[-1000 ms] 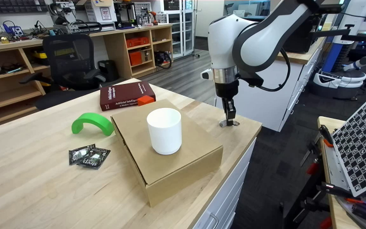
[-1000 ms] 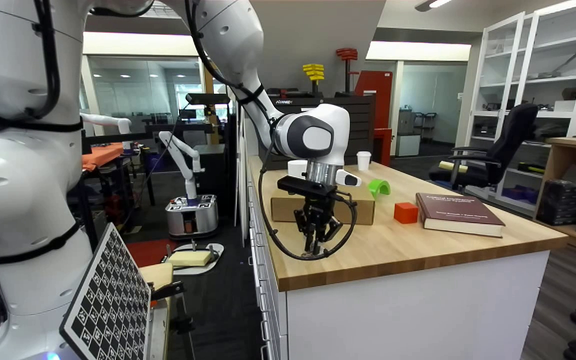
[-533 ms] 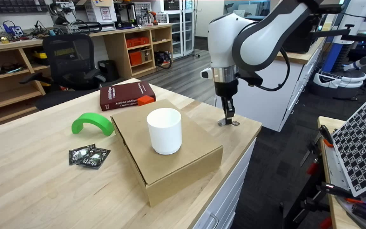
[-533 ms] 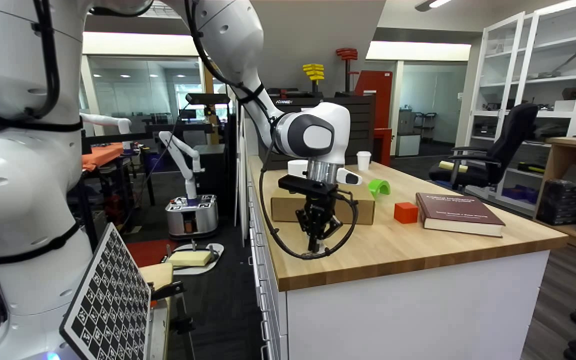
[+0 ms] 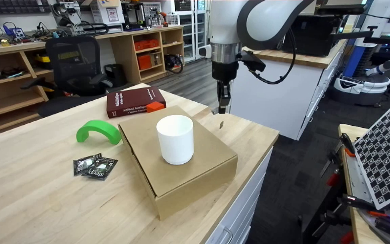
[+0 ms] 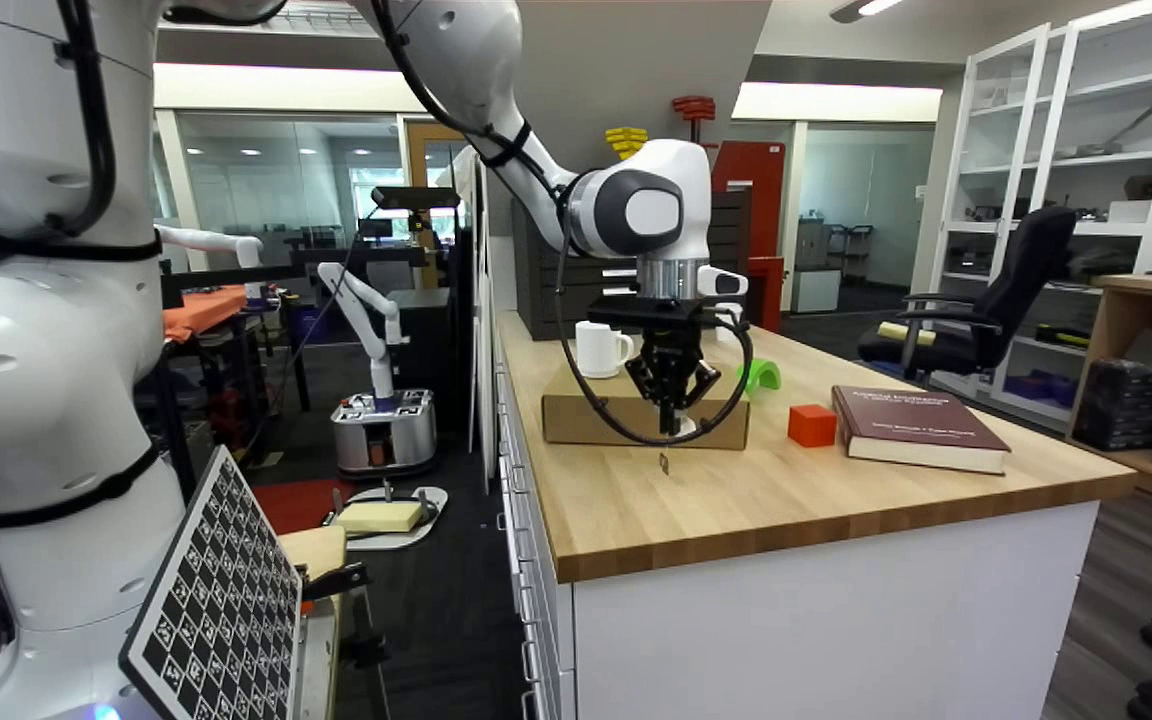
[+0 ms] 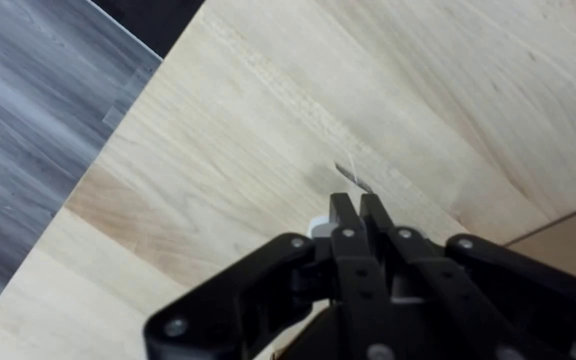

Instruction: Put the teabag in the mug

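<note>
Jaws: drawn nearly together, a thin slot between them in the wrist view; the gripper (image 7: 354, 198) appears to have the teabag (image 7: 319, 226) pinched there
Teabag: pale pouch peeking out beside the tips, mostly hidden, up in the air
Paper tag (image 5: 221, 125): dangling below the tips in both exterior views, seemingly clear of the wooden tabletop (image 5: 46, 189)
Pick-up: done, I judge, as pouch and tag both hang off the wood
Cardboard box (image 5: 212, 156): lying flat near the gripper, not beneath it
White mug (image 6: 594, 350): upright on the box, rim up, handle showing in an exterior view, inner bottom out of sight
Drop into mug: left to do, so carry across to the box, centre over the rim, lower, let go; the loose tag might snag outside
Steep packets (image 5: 101, 167): black, overlapping on the tabletop, well apart from the gripper, likely no part of the job
Green arch (image 5: 96, 125): standing beside the box
Orange-red cube (image 6: 812, 426): just beside the maroon Artificial Intelligence book (image 5: 135, 101)
</note>
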